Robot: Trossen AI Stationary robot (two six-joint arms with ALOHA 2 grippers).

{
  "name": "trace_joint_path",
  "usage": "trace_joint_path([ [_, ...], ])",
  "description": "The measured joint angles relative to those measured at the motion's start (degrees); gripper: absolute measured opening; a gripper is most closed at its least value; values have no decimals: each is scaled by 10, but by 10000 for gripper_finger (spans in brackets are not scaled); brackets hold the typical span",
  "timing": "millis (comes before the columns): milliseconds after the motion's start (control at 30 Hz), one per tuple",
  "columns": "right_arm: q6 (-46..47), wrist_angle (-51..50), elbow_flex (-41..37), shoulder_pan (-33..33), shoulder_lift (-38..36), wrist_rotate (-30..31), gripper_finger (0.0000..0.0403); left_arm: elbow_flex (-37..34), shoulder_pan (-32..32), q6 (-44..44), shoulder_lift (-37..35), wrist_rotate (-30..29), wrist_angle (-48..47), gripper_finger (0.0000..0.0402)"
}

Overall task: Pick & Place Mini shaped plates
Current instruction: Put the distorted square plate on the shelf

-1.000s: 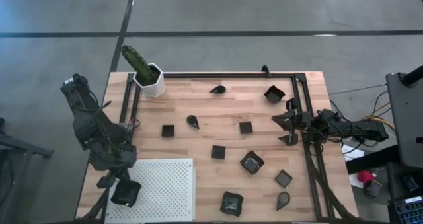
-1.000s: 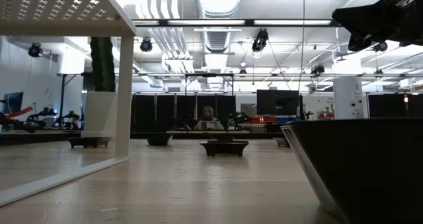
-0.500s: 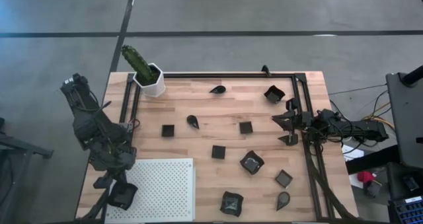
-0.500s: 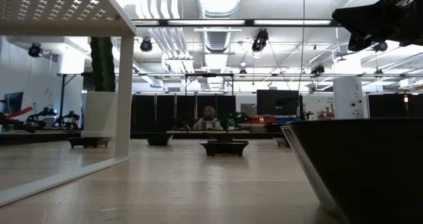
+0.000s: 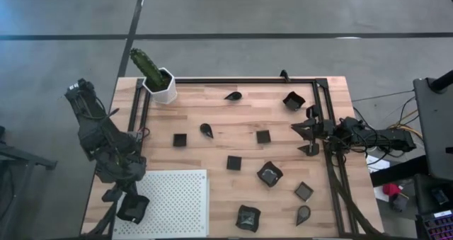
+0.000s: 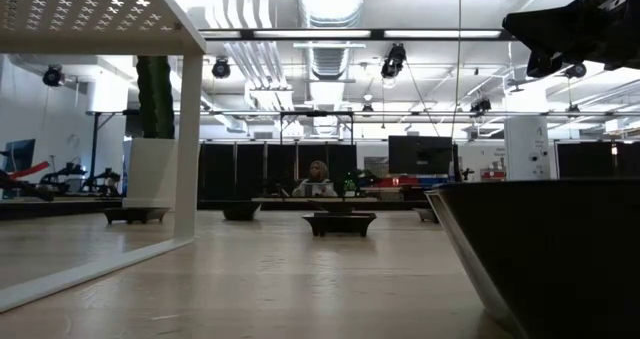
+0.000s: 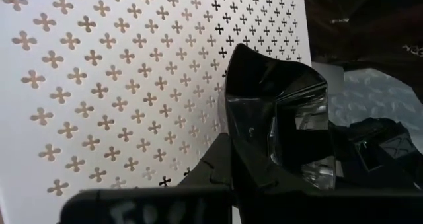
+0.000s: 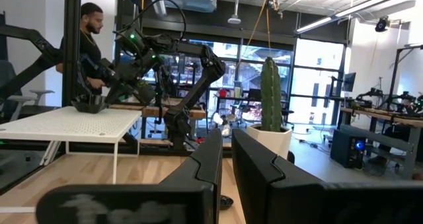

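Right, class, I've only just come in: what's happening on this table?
The left tool is shut on a dark plate at the left edge of the white board. About ten more plates, such as one, lie across the wooden table. The right tool waits at the right edge, holding nothing.

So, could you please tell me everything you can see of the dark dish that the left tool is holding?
The small, glossy, nearly black wavy-edged dish looks like moulded plastic, with raised, folded walls that catch the light. It is tilted rather than flat, pinched by its rim in the shut left tool. It sits at the left edge of the white perforated board, near the table's front left corner. Whether its underside touches the board cannot be told; nothing else but the tool touches it.
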Motion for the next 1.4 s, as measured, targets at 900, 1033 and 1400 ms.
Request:
trace_joint_path([
  [900, 0, 1, 0, 0, 0, 0, 34, 0, 0, 31, 1, 20, -4, 0],
  [1033, 0, 1, 0, 0, 0, 0, 34, 0, 0, 30, 1, 22, -4, 1],
  [1400, 0, 1, 0, 0, 0, 0, 34, 0, 0, 74, 1, 40, -4, 0],
])
